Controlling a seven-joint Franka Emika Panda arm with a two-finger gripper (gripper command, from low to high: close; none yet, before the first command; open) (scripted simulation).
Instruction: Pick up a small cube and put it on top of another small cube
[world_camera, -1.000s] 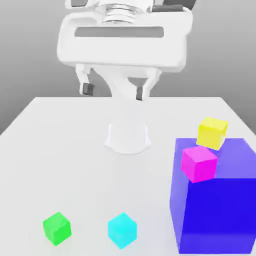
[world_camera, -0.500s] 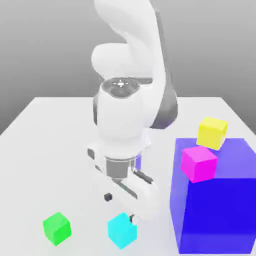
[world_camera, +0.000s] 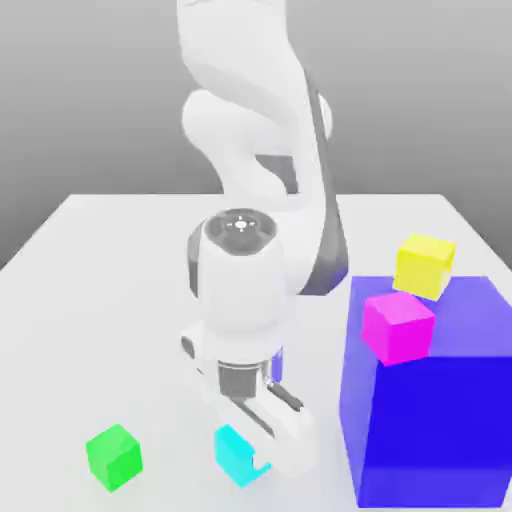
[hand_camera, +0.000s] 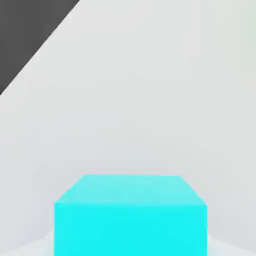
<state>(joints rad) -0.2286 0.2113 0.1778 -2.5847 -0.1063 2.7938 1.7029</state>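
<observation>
Lowered since the earlier frame, with the gripper (world_camera: 241, 453) brought down to the cyan cube (world_camera: 234, 455) and much of that cube now covered by the hand in the exterior view. Also drawn lower, above the gripper, along with the wrist of the white arm (world_camera: 242, 300). Clenched now, grasping the cyan cube, seen in the hand view close up and squared to the camera. Cannot tell whether lifted or touching the table (world_camera: 110, 310) underneath. Seen at a slant in the exterior view, directly under the hand.

Near the hand, toward the exterior view's left, and resting on the table: a green cube (world_camera: 114, 458), apart from the gripper. On the hand's other side, toward the exterior view's right: a big blue box (world_camera: 430, 430), standing upright and higher than the held cube. On top of that box, to the same side of the hand: a magenta cube (world_camera: 398, 328) at the near edge and a yellow cube (world_camera: 424, 267) farther back, apart from each other.
</observation>
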